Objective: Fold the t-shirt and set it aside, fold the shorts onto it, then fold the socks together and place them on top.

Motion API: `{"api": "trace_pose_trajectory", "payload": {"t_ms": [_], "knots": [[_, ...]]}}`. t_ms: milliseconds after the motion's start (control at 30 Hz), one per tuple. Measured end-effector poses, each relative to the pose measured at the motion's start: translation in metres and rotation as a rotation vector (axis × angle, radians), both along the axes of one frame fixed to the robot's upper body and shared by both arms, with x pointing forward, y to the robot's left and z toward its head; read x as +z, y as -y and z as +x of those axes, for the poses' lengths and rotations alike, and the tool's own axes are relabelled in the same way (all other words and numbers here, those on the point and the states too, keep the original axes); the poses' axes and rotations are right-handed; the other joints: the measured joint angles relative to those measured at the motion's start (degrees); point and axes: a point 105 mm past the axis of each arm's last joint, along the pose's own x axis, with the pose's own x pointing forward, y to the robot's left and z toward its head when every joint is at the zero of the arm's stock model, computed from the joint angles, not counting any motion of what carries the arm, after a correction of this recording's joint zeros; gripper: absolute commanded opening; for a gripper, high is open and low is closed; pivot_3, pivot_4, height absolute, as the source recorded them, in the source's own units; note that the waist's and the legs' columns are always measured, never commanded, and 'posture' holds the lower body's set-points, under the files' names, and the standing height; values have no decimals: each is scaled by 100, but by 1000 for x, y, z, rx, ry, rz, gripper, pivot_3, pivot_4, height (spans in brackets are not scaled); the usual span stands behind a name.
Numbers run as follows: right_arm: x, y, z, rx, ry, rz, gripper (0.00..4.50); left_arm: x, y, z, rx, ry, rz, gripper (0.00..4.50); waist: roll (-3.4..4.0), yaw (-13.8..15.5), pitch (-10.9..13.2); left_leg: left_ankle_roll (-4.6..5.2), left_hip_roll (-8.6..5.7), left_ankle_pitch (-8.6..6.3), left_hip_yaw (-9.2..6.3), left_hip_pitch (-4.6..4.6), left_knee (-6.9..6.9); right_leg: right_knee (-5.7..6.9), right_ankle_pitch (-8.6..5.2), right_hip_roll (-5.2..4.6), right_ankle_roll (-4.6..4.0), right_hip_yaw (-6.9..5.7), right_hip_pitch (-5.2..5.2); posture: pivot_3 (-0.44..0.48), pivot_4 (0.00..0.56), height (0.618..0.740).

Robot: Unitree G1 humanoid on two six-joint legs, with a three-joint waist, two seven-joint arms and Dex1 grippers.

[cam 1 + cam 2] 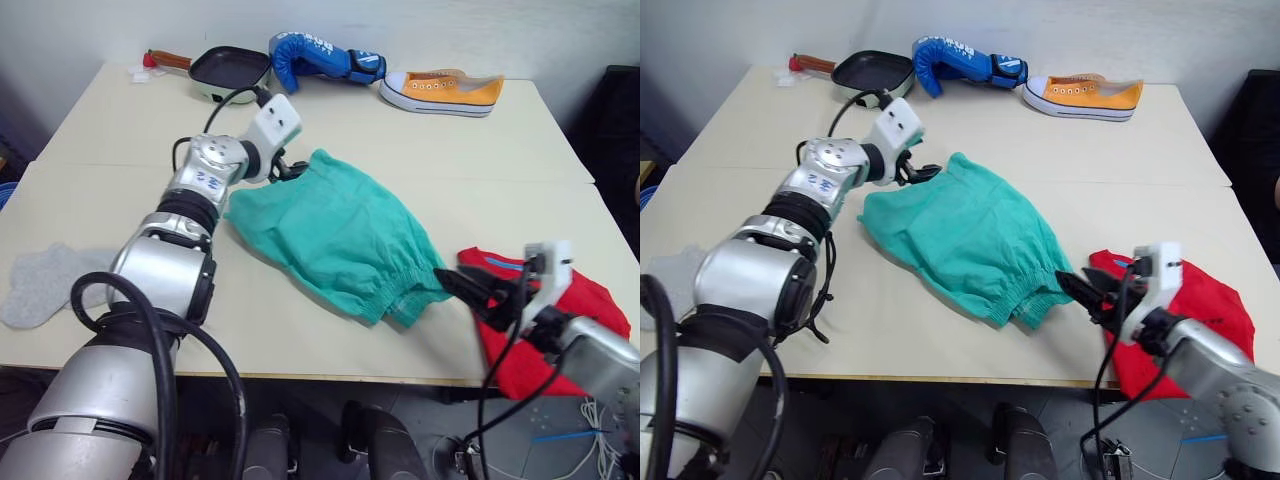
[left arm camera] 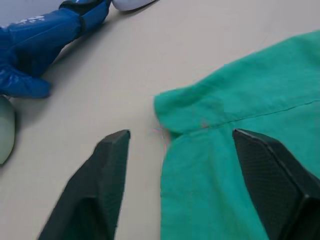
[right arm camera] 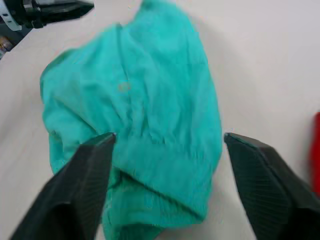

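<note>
The teal shorts [image 1: 335, 235] lie spread and crumpled in the middle of the table, waistband toward the front right. My left gripper [image 1: 290, 170] is open at their far left corner; in the left wrist view that corner [image 2: 185, 107] sits between the two fingers. My right gripper [image 1: 450, 282] is open, low over the table just right of the waistband, pointing at the shorts [image 3: 145, 100]. The red t-shirt [image 1: 585, 305] lies folded at the front right edge behind my right arm, partly hidden by it. The grey socks [image 1: 40, 280] rest at the front left.
Along the far edge stand a frying pan [image 1: 230, 70], a blue boxing glove [image 1: 315, 55] and an orange sneaker [image 1: 440, 92]. A seam [image 1: 480, 180] crosses the table behind the shorts. Bare tabletop lies between the socks and the shorts.
</note>
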Motion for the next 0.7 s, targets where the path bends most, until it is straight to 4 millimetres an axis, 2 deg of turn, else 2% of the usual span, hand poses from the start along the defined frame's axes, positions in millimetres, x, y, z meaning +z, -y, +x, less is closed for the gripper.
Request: {"api": "trace_pose_trajectory", "payload": {"t_ms": [33, 167, 233, 300, 367, 467, 533, 633, 700], "knots": [[8, -2, -4, 19, 32, -28, 4500, 4, -4, -2, -16, 1, -15, 4456, 0, -1, 0, 0, 3, 0, -1, 2, 0, 0, 0, 2, 0, 0, 1, 0, 150, 740], [22, -26, -17, 130, 114, -138, 4500, 22, -8, -21, -219, -14, -94, 4456, 0, -13, 0, -1, 3, 0, 3, 2, 2, 3, -1, 4, -1, 0, 0, 0, 150, 740], [19, -40, -17, 180, 151, -262, 4500, 25, -12, -36, -355, 6, -42, 4456, 4, -31, -3, -1, 2, 0, 13, 8, 3, 6, -1, 5, -2, 7, 0, 0, 150, 740], [11, -53, -17, 234, 185, -421, 4500, 13, -21, -48, -441, 8, 53, 4456, 8, -40, -5, -6, 3, -3, 19, 15, 2, 11, -3, 5, -5, 15, 0, 0, 150, 740], [-1, -66, -17, 302, 221, -565, 4500, -21, -40, -59, -479, -42, 203, 4456, 16, -65, -10, -8, 3, -4, 23, 19, 1, 21, -7, 4, -12, 19, -4, 0, 150, 740], [-18, -80, -18, 366, 233, -669, 4500, -71, -71, -73, -487, -145, 402, 4456, 15, -71, -9, -9, 4, -3, 23, 3, 10, 33, -8, 4, -15, 18, -21, 0, 150, 740], [-24, -88, -17, 388, 244, -704, 4500, -77, -80, -77, -495, -158, 448, 4456, 13, -27, -9, -8, 4, -3, 18, -3, 20, 33, -8, 0, -14, 12, -21, 0, 150, 740], [-32, -97, -16, 395, 261, -756, 4500, -69, -89, -77, -476, -94, 505, 4456, 12, 19, -10, -4, -6, -4, 8, -6, 24, 33, -8, -20, -14, 5, -17, 0, 150, 740], [-42, -99, -14, 383, 260, -796, 4500, -66, -88, -75, -467, -46, 529, 4456, 10, 27, -11, 2, -8, -4, 6, -7, 25, 33, -7, -25, -12, 3, -14, 0, 150, 740]]}}
